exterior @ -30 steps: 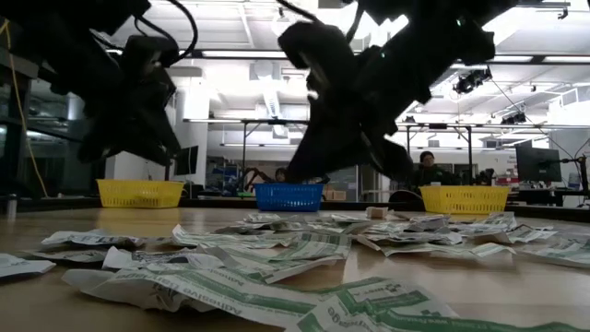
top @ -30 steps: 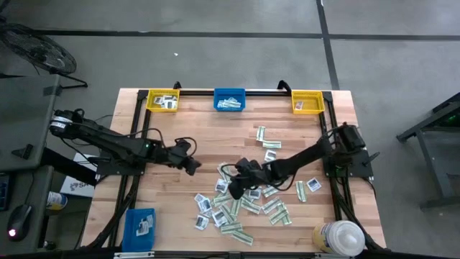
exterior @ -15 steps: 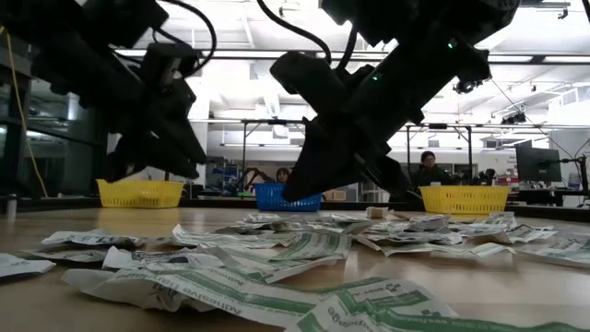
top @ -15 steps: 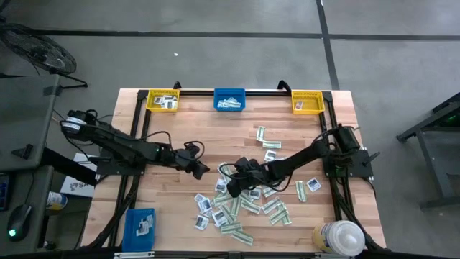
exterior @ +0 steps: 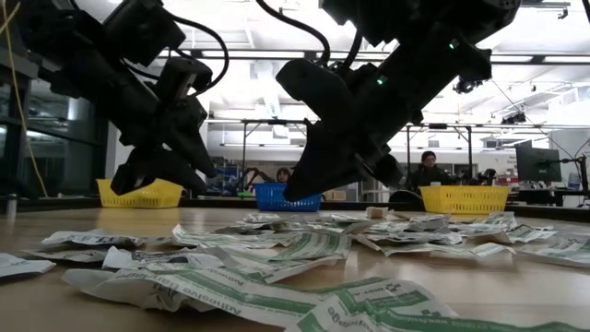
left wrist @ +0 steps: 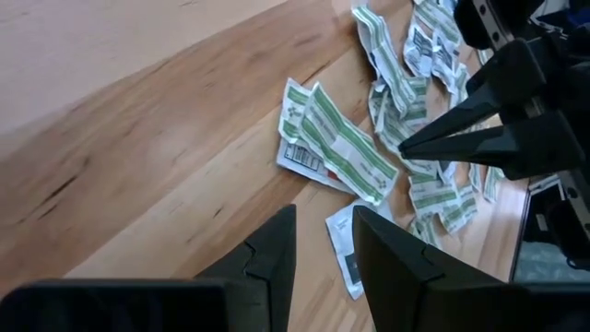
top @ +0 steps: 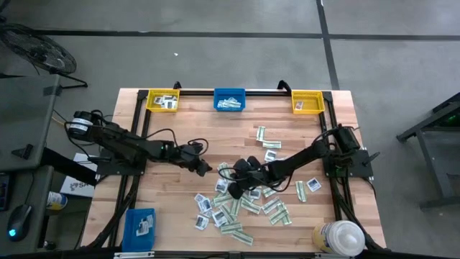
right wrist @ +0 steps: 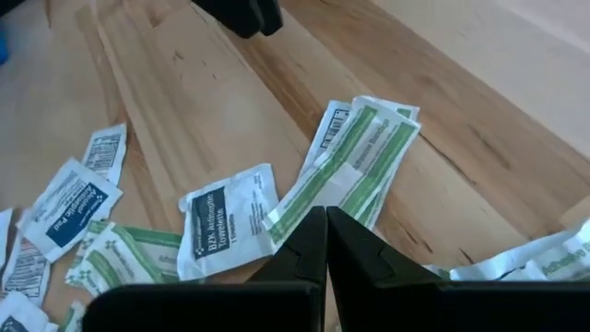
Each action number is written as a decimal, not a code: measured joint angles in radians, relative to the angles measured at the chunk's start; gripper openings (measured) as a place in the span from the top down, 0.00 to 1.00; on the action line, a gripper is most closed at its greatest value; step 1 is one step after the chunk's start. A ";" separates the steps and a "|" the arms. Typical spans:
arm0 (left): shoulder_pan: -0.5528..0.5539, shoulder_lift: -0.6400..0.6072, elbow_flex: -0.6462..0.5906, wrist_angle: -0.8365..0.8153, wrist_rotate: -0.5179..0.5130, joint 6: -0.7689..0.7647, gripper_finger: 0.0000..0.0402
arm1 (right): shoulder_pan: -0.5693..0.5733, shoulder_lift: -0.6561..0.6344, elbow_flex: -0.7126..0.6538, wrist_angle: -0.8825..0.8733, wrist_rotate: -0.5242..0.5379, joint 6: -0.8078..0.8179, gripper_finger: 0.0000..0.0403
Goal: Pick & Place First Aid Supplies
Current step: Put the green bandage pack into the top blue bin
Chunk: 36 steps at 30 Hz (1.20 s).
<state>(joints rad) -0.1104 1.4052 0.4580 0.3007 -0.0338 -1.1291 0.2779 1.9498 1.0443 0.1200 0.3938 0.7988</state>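
Dozens of first aid supplies (top: 241, 205) lie scattered on the wooden tabletop (top: 180, 129), most in a heap toward the near edge right of centre, with a few green-and-white strips (top: 261, 134) trailing toward the far right corner and single packets near the right edge. From above, the packets are too small to read and overlap so much that no count is possible; in the low view they merge into a crumpled band whose print is cut off at the frame's edge. The right gripper (top: 231, 188) hangs over the left part of the heap with its fingers pressed together, nothing between them; its wrist view shows the closed tips above a white antiseptic towelette packet (right wrist: 224, 219) and a folded green strip (right wrist: 355, 166), though whether the tips touch the paper cannot be told. The left gripper (top: 205, 168) reaches in from the left edge to the heap's far left fringe, fingers (left wrist: 277, 251) parted by a narrow gap and empty, just above bare wood beside a green strip (left wrist: 343, 148). Along the far edge sit a yellow bin (top: 162, 100), a blue bin (top: 229, 100) and another yellow bin (top: 307, 101), each with packets inside that are hard to make out. Another blue bin (top: 139, 223) sits at the near left corner, and a white-capped bottle (top: 338, 238) at the near right is wholly inside the frame.
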 joint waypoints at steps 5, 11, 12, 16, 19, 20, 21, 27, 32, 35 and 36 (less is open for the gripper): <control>0.000 0.000 0.000 -0.002 -0.003 -0.001 0.73 | 0.001 0.025 0.001 0.018 -0.006 -0.022 1.00; 0.000 0.000 0.000 -0.003 -0.003 -0.003 0.73 | 0.004 0.027 0.003 0.022 -0.004 -0.053 1.00; 0.000 0.000 0.000 -0.003 -0.003 -0.004 0.73 | 0.005 0.028 0.003 0.022 -0.010 -0.069 1.00; 0.000 0.000 0.000 0.006 -0.006 -0.005 0.73 | 0.011 0.032 0.003 0.019 -0.010 -0.101 1.00; 0.000 0.000 0.000 0.023 -0.010 -0.005 0.73 | 0.011 0.039 0.003 0.026 -0.012 -0.103 1.00; 0.000 0.000 0.000 0.029 -0.017 -0.005 0.73 | 0.011 0.044 0.003 0.025 -0.016 -0.104 1.00; 0.000 0.000 0.000 0.034 -0.025 -0.005 0.73 | 0.011 0.052 0.003 0.027 -0.023 -0.103 1.00; 0.000 -0.001 0.000 0.050 -0.039 -0.009 0.73 | 0.013 0.082 0.005 0.036 -0.034 -0.059 1.00; 0.000 0.006 0.000 0.086 -0.058 -0.028 0.73 | 0.013 0.083 0.005 0.033 -0.037 -0.064 1.00; 0.003 0.025 0.001 0.149 -0.073 -0.029 0.73 | 0.013 0.083 0.005 0.030 -0.038 -0.066 1.00; 0.009 0.034 0.002 0.171 -0.069 -0.032 0.73 | 0.013 0.083 0.005 0.030 -0.038 -0.066 1.00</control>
<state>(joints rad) -0.1016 1.4392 0.4601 0.4720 -0.1030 -1.1606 0.2909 2.0331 1.0496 0.1497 0.3558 0.7330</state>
